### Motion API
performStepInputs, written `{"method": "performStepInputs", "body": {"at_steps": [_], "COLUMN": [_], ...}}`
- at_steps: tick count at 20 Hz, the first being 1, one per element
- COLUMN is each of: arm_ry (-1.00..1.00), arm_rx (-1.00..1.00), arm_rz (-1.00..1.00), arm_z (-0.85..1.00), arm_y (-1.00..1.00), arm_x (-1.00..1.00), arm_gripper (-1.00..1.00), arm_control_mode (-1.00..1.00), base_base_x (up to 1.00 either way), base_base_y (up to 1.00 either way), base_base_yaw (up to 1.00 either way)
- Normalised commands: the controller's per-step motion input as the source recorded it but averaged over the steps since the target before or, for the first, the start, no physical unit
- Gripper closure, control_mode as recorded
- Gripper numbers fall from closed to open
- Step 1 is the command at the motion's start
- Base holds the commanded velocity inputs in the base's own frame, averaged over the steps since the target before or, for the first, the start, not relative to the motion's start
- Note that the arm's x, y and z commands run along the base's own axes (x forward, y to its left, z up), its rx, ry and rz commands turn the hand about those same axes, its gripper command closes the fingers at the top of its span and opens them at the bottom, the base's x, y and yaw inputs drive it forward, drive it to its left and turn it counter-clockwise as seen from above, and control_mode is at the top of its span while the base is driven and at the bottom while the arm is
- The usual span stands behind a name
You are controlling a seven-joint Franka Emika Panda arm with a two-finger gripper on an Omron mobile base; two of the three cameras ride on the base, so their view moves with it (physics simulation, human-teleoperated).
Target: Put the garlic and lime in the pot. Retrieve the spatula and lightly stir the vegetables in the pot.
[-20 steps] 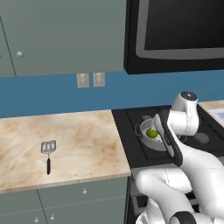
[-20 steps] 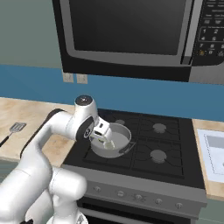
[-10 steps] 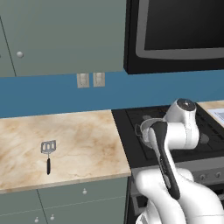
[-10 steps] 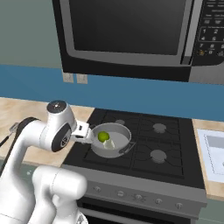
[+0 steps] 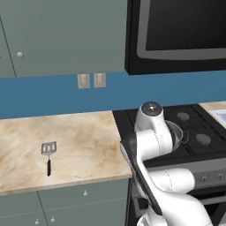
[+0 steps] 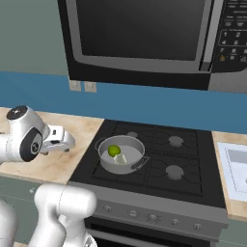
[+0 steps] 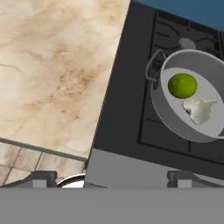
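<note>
Tool (image 6: 67,143) hangs empty with jaws spread wide, over the tabletop (image 5: 84,141) just left of the stove (image 6: 159,159). One pot (image 6: 120,154) sits on the front-left burner, holding one lime (image 6: 114,150) and one garlic (image 6: 120,158), side by side. One spatula (image 5: 48,154) lies flat on the tabletop, well apart from the pot, head toward the wall, handle toward the front edge. Some digits on the microwave's keypad are legible.

Shallow grey metal pot (image 6: 120,154) on black stove's (image 6: 159,169) front-left burner: green lime (image 6: 114,150) and white garlic bulb (image 6: 120,158) inside; slotted metal spatula (image 5: 48,154) on marble counter (image 5: 84,145) well left.
</note>
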Motion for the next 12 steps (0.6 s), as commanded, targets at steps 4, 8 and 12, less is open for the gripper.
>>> {"method": "performStepInputs", "body": {"at_steps": [4, 8, 12], "arm_ry": [0.00, 0.00, 0.00], "arm_rx": [-0.07, -0.01, 0.00], "arm_rz": [0.03, 0.00, 0.00], "arm_z": [0.15, 0.12, 0.04], "arm_y": [0.83, 0.83, 0.84], "arm_x": [0.00, 0.00, 0.00], "arm_gripper": [-1.00, -1.00, -1.00], "arm_control_mode": [-1.00, -1.00, -1.00], "base_base_x": [0.00, 0.00, 0.00], "base_base_y": [0.00, 0.00, 0.00], "base_base_yaw": [0.00, 0.00, 0.00]}}
